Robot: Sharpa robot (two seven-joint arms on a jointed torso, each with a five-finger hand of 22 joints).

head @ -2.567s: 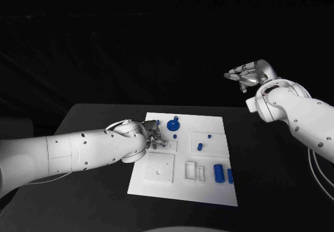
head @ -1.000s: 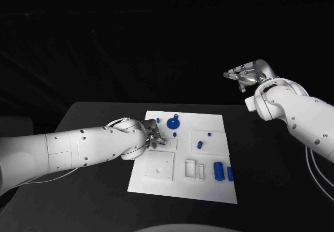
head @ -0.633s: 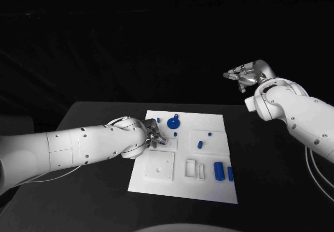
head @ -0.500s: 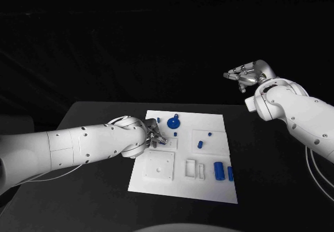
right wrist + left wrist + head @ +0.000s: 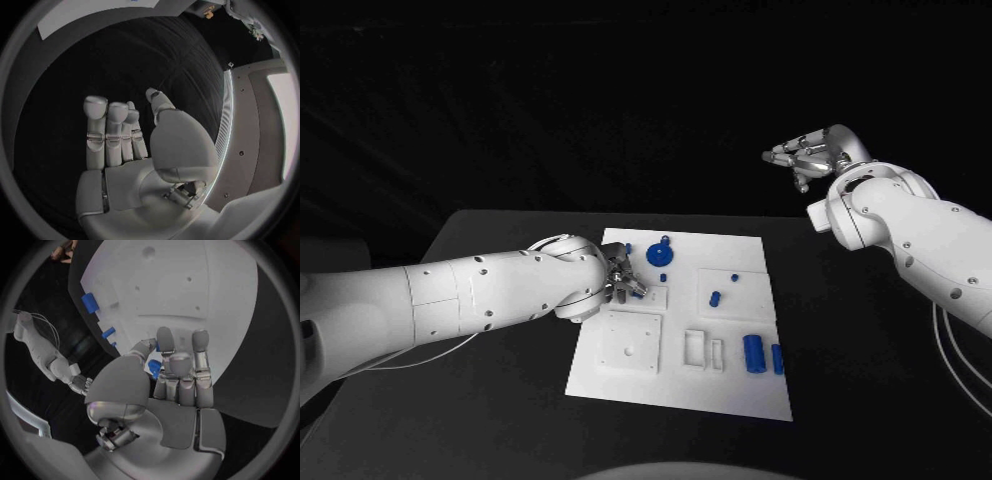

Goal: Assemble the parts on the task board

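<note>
Head view: the white task board (image 5: 678,330) lies in the middle of the black table (image 5: 488,400). The left hand (image 5: 620,283) hangs low over the board's left side, fingers bunched together and pointing down at a small raised square there — what sits between the fingertips cannot be made out from here. Just beyond it stands a round blue part with a knob (image 5: 659,254), with a small blue peg (image 5: 662,277) beside it. Toward the middle lies a short blue pin (image 5: 714,298), and near the right edge a blue cylinder (image 5: 753,353) lies next to a narrow blue bar (image 5: 777,361). The right hand (image 5: 805,156) is raised well above and behind the table, far from the board, its fingers loosely curled and holding nothing.

Left wrist view: the left hand (image 5: 167,385) reaches over the board (image 5: 187,295) with the thumb pressed toward the fingers — a small blue part (image 5: 154,367) is pinched between them, just above the board's surface.

Right wrist view: the right hand (image 5: 134,150) shows straight, slightly spread fingers against dark background, with nothing in its grasp.
</note>
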